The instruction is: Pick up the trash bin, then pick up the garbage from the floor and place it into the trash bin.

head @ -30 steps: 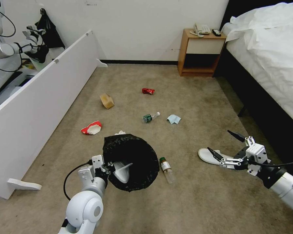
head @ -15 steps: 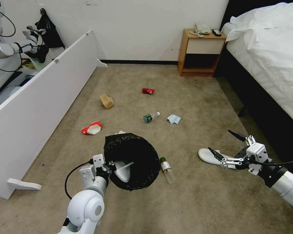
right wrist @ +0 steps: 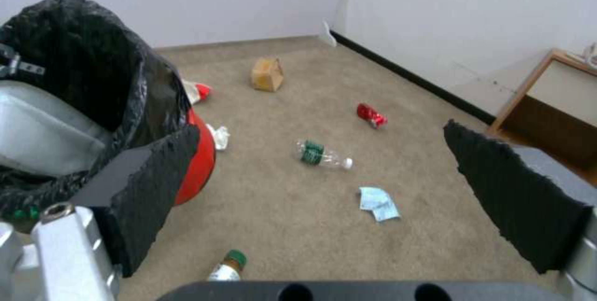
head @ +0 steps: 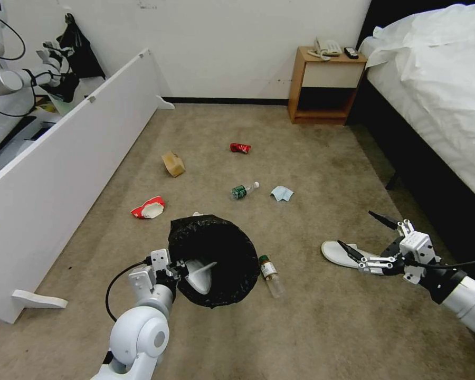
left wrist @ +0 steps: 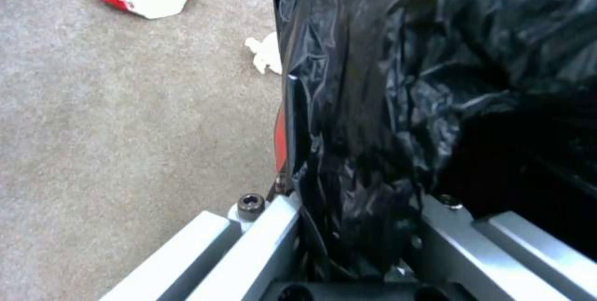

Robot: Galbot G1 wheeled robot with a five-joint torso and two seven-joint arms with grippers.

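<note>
Red round trash bin (head: 212,261) with crinkly black liner hangs from the left pincer (head: 178,273), clenched on its rim, mouth up to receive litter. Right pincer (head: 369,236), spread wide, hovers beside the white slipper (head: 339,253), probably the next pick-up.

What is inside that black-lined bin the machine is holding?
A white slipper lies inside the bin, near the rim that the left pincer grips. The black bag's dark folds hide the bottom, so anything deeper cannot be seen.
</note>
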